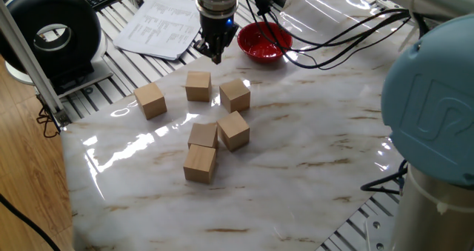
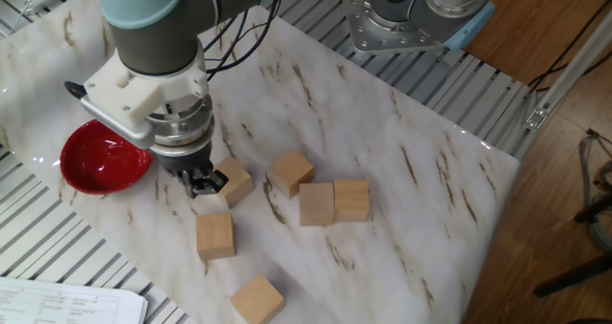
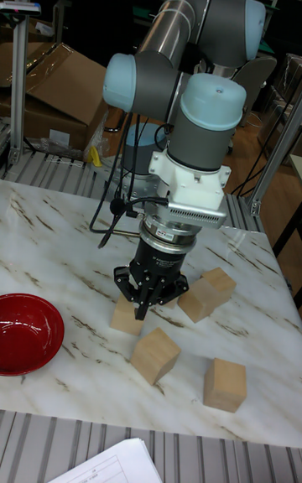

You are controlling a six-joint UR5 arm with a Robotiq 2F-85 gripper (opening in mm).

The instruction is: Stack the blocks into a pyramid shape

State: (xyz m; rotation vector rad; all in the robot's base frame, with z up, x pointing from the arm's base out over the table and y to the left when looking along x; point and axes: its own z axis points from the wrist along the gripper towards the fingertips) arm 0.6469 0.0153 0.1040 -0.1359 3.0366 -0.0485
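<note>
Several light-tan wooden blocks lie singly on the marble table (image 1: 311,162), none stacked. In one fixed view, two blocks (image 1: 198,86) (image 1: 235,95) sit at the back and one (image 1: 150,100) to the left. Three more (image 1: 233,130) (image 1: 202,135) (image 1: 200,164) cluster in the middle, touching. My gripper (image 1: 215,56) hangs above the table just behind the two back blocks, fingers together, holding nothing. In the other fixed view the gripper (image 2: 203,181) is beside a block (image 2: 234,182) and above another (image 2: 215,235). The tall fixed view shows the gripper (image 3: 144,305) over a block (image 3: 127,317).
A red bowl (image 1: 263,42) stands just beside the gripper, also seen as the red bowl (image 2: 103,159) (image 3: 25,332). Papers (image 1: 159,25) and a black round device (image 1: 52,36) lie at the back left. Cables (image 1: 348,40) trail past the bowl. One of the arm's joints (image 1: 437,118) fills the right foreground.
</note>
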